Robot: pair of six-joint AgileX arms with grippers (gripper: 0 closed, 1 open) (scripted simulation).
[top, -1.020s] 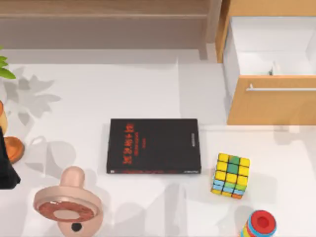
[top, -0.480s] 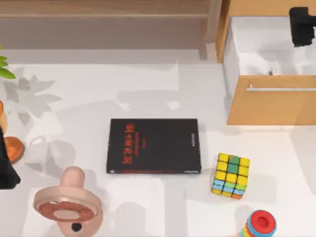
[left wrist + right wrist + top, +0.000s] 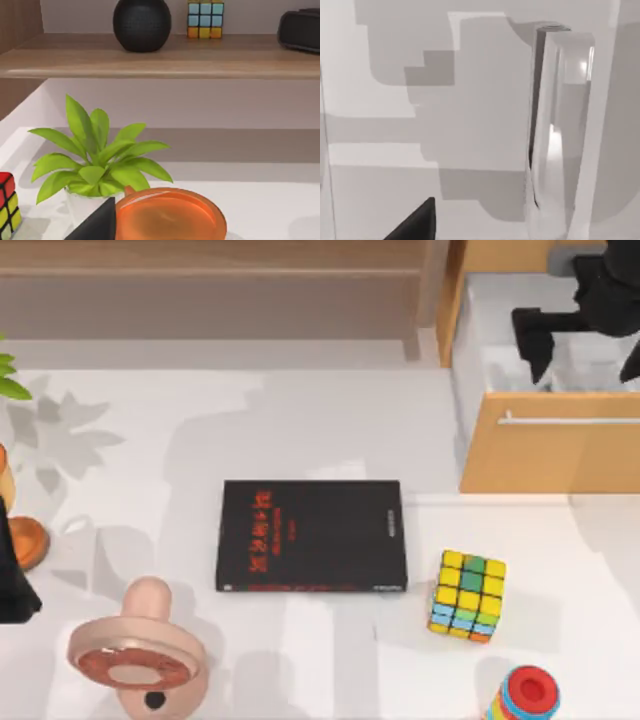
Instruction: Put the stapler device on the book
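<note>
The black book with red lettering lies flat at the middle of the table. My right gripper hangs open over the open white drawer at the back right, its two dark fingers spread wide. The pale grey-white stapler device lies on the drawer floor in the right wrist view, with one dark fingertip off to its side and apart from it. My left arm stays parked at the table's left edge.
The drawer's wooden front panel juts toward the table. A Rubik's cube sits right of the book, a ring-stack toy at front right, a pink round object at front left. A plant and orange dish stand by the left arm.
My right arm has come into the top view from the back right and moved left and down over the open drawer. Nothing on the table has moved.
</note>
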